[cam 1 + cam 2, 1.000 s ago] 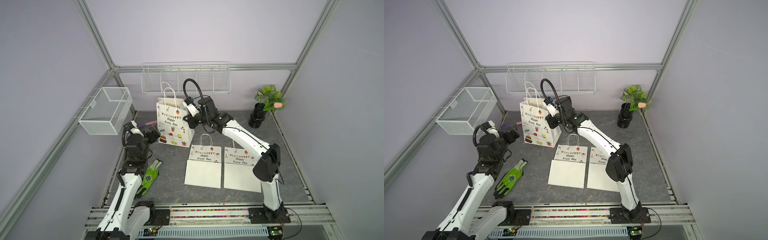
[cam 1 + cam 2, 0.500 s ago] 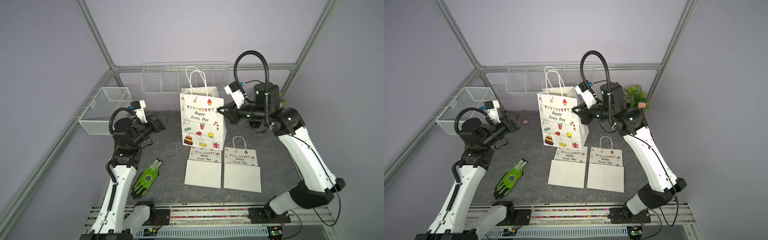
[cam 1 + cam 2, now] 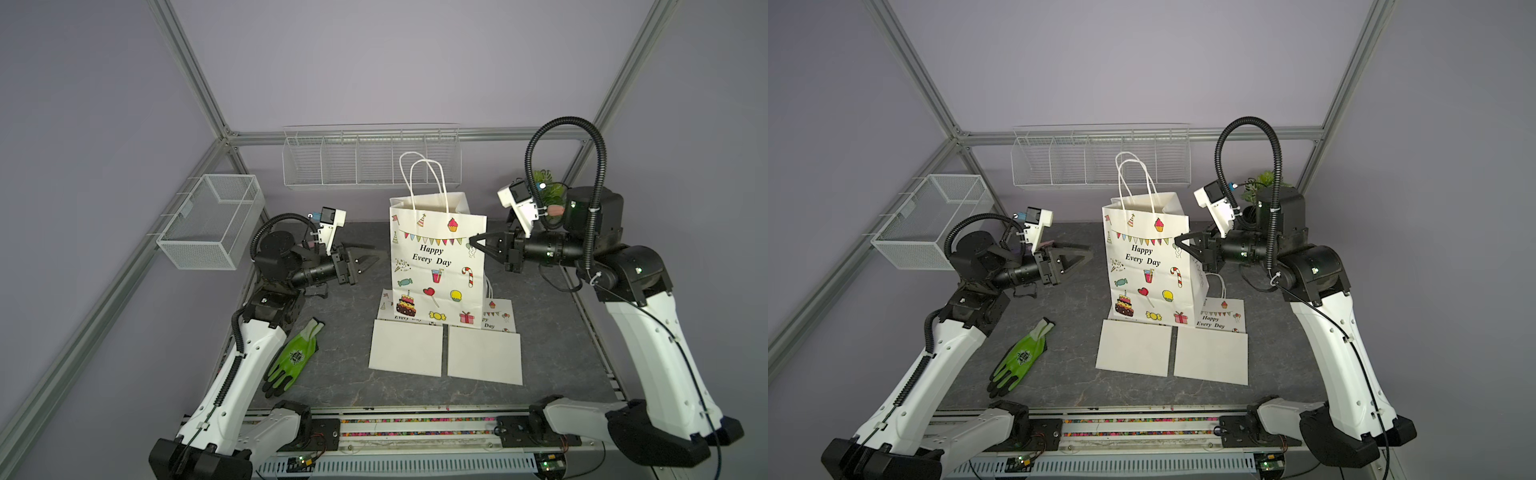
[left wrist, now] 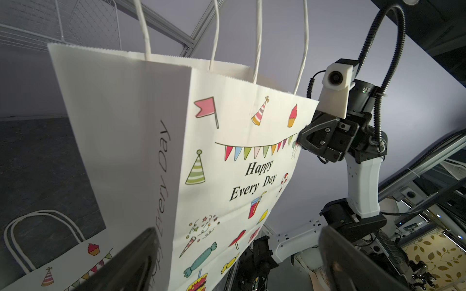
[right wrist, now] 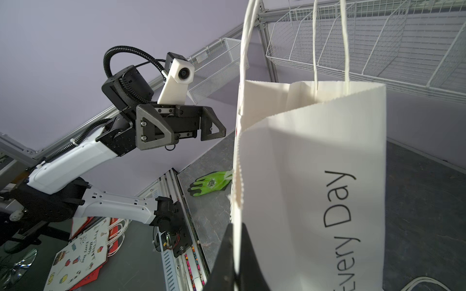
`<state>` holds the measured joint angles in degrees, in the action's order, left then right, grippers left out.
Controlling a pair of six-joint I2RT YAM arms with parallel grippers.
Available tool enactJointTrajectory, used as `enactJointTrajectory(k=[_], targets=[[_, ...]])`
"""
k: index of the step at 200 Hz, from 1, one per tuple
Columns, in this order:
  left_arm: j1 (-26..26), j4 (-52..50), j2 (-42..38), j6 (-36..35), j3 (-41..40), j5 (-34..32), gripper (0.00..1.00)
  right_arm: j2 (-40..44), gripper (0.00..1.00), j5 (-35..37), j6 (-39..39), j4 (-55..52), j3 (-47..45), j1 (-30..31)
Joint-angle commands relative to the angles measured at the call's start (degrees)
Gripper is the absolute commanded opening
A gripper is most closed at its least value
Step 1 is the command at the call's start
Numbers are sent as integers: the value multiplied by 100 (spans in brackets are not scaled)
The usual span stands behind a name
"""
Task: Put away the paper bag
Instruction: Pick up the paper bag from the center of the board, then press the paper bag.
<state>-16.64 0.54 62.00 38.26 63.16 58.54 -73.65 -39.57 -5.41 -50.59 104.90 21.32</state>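
Top view, lower left of centre: green glove (image 3: 293, 357) with black fingertips, flat on the dark tabletop (image 3: 345, 386), cuff toward the back. Right of it are two folded white bags (image 3: 405, 347) side by side — edges nearly touching, printed ends toward the rear. Left of frame: mesh basket (image 3: 212, 220) hung on the side rail; centre back: wire rack (image 3: 357, 162) with dividers on the rear rail; right rear — a small green plant (image 3: 550, 192), largely hidden.
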Motion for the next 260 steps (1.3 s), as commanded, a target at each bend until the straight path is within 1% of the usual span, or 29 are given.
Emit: enactJointTrajectory(k=[1, 19, 44, 58, 79, 91, 97, 132, 139, 168, 196, 228, 244, 255, 260], targets=[[-110, -216, 207, -176, 83, -33, 100, -43, 7, -670, -302, 464, -75, -66], [-162, -313, 327, -316, 74, -110, 100, -58, 7, -839, -412, 594, -108, -109], [-166, -695, 375, -733, 39, -332, 100, -19, 7, -1018, -525, 745, -176, -150], [-169, -631, 379, -729, 45, -299, 98, -9, 7, -1050, -565, 801, -203, -176], [-198, -420, 359, -588, 39, -153, 86, -43, 7, -1029, -621, 883, -238, -197], [-257, -423, 337, -606, 39, -113, 72, -76, 7, -1002, -687, 979, -280, -200], [-310, -430, 324, -642, 39, -83, 68, -95, 7, -988, -735, 1040, -303, -200], [-522, -714, 274, -965, 135, -53, 56, -167, 7, -996, -1072, 1468, -492, -207], [-515, -722, 277, -945, 135, -53, 51, -182, 7, -1015, -1127, 1519, -501, -208], [-519, -728, 268, -943, 153, -59, 43, -206, 7, -1096, -1172, 1550, -454, -206], [-518, -722, 217, -934, 179, -86, 27, -203, 7, -1031, -1022, 1338, -431, -221], [-520, -636, 241, -783, 249, -149, 10, -202, 7, -1042, -992, 1316, -537, -264], [-522, -633, 251, -736, 283, -192, 0, -187, 7, -1021, -938, 1297, -612, -291], [-516, -640, 233, -724, 295, -235, 0, -170, 7, -994, -872, 1280, -680, -311], [-520, -640, 226, -740, 308, -271, 0, -160, 9, -997, -856, 1275, -724, -320]])
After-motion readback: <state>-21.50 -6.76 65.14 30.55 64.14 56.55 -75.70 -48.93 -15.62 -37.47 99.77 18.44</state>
